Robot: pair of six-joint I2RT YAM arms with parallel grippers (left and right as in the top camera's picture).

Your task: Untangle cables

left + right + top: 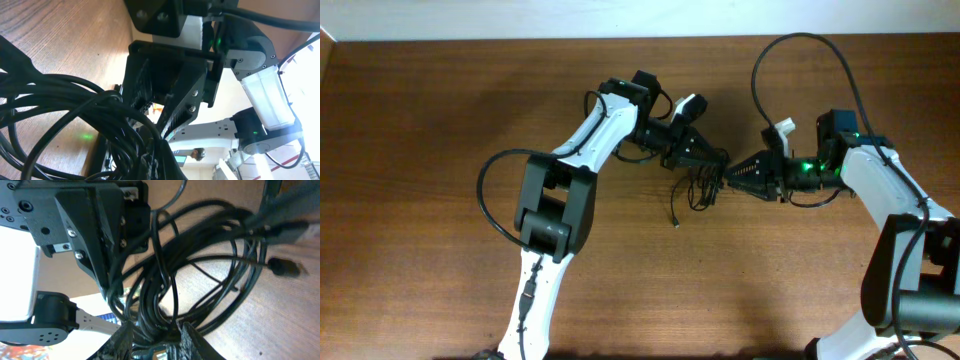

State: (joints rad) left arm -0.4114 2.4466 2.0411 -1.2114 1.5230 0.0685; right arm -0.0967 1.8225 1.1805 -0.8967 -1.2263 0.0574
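The left gripper (721,159) is clamped shut on the cables (701,190). The right gripper (729,178) meets it tip to tip, its fingers (196,341) a little apart with strands between them; I cannot tell whether they pinch. The bundle sits near the worktop's (440,110) middle, with one plug end (676,222) trailing toward the near edge.

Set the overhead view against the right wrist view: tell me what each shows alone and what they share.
Overhead only: most of the right arm. Right wrist only: the separate strands close up, looping and crossing one another. Both: the cables, the left tool and right tool meeting at them, the wooden table.
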